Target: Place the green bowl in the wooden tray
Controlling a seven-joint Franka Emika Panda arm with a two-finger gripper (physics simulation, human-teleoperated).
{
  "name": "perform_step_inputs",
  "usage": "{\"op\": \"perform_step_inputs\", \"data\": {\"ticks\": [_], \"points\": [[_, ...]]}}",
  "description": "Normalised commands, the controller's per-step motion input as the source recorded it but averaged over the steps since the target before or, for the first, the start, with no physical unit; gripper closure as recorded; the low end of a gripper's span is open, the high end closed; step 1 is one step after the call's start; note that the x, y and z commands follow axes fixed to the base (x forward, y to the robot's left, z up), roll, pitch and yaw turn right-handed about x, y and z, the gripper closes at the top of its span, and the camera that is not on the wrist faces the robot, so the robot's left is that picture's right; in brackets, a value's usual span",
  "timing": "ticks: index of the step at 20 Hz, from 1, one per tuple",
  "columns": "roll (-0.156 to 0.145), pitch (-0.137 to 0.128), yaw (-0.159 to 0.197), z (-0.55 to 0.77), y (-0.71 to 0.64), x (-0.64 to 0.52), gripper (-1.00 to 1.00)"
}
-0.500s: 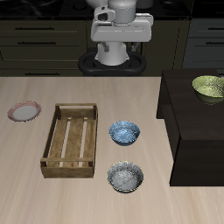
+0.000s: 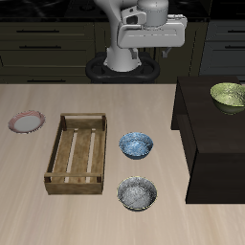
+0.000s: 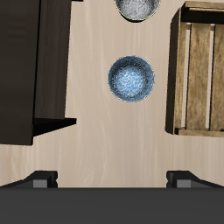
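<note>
The green bowl (image 2: 230,94) sits on top of a dark raised block (image 2: 206,144) at the edge of the exterior view; it does not show in the wrist view. The wooden tray (image 2: 78,153) lies on the table with nothing in it, and part of it shows in the wrist view (image 3: 199,70). My gripper (image 2: 156,53) hangs high above the table's back, far from both. In the wrist view (image 3: 112,179) its fingers (image 3: 39,179) stand wide apart and hold nothing.
Two blue-grey patterned bowls (image 2: 136,144) (image 2: 138,192) stand between the tray and the dark block; both show in the wrist view (image 3: 132,79) (image 3: 137,7). A flat pink plate (image 2: 26,122) lies to the left of the tray in the exterior view. The dark block (image 3: 35,70) stands taller than the tabletop.
The arm has swung its hand sideways towards the green bowl's side of the table. Nothing on the table has moved.
</note>
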Motion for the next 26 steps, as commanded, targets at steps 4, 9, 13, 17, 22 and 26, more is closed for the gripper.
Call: {"op": "perform_step_inputs", "data": {"ticks": [4,9,13,17,22,26], "points": [[0.012,-0.004,0.008,0.1,0.34,0.14,-1.0],[0.027,-0.033,0.037,0.17,0.53,0.04,-1.0],[0.008,-0.017,0.008,0.13,0.37,0.07,-1.0],[0.005,-0.014,0.017,0.12,0.46,0.1,-1.0],[-0.018,-0.045,0.006,0.2,0.22,0.2,-1.0],[-0.036,-0.006,0.018,0.06,0.06,0.35,-1.0]]}}
